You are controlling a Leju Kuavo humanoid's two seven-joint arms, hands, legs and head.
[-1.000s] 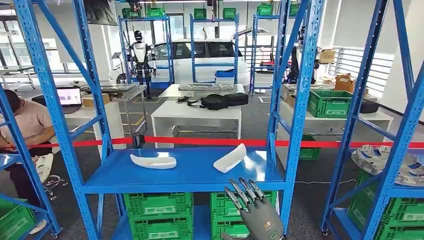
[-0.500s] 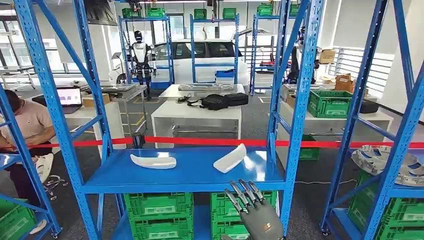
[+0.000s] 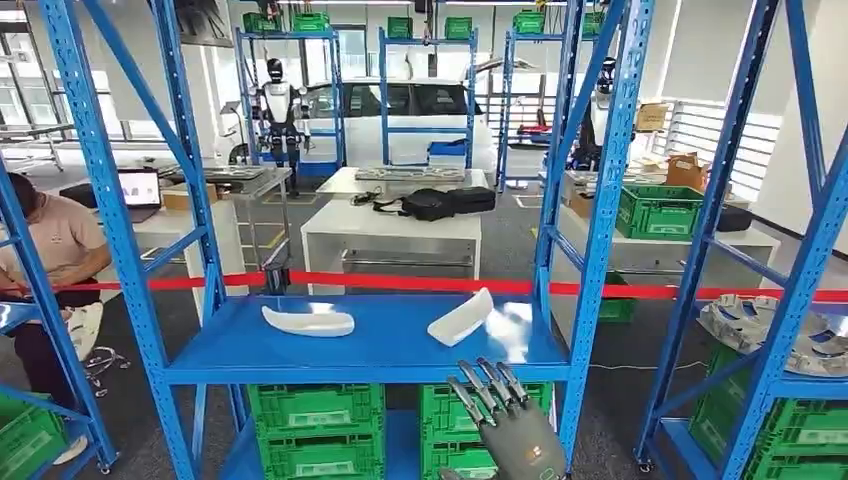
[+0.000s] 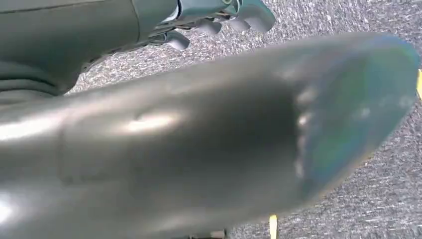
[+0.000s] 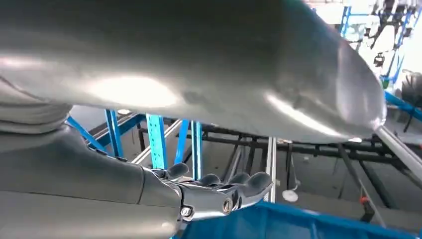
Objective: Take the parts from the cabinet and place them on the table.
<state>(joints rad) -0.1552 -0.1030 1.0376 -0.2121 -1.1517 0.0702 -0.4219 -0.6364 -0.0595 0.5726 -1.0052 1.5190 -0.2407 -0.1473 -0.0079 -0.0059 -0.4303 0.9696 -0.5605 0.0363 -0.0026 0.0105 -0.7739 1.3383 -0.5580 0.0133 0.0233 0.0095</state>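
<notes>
Two white curved parts lie on the blue cabinet shelf (image 3: 380,350): one part (image 3: 308,321) at the left, the other part (image 3: 461,317) right of centre, tilted. My right hand (image 3: 505,425) is raised just below and in front of the shelf's front edge, under the right part, with its fingers spread and nothing in them. In the right wrist view this right hand (image 5: 214,191) stretches out in front of the blue shelf (image 5: 298,224). My left hand (image 4: 219,20) hangs over grey carpet, fingers loose and empty.
Blue uprights (image 3: 605,200) frame the shelf on both sides. Green crates (image 3: 318,420) are stacked under it. A red tape (image 3: 400,283) runs behind. A person (image 3: 45,250) sits at the left. A round grey part (image 3: 775,325) lies on the right-hand rack.
The camera has shifted slightly, so the whole scene sits a little differently. My right hand stays in nearly the same spot below the shelf edge. The parts have not moved.
</notes>
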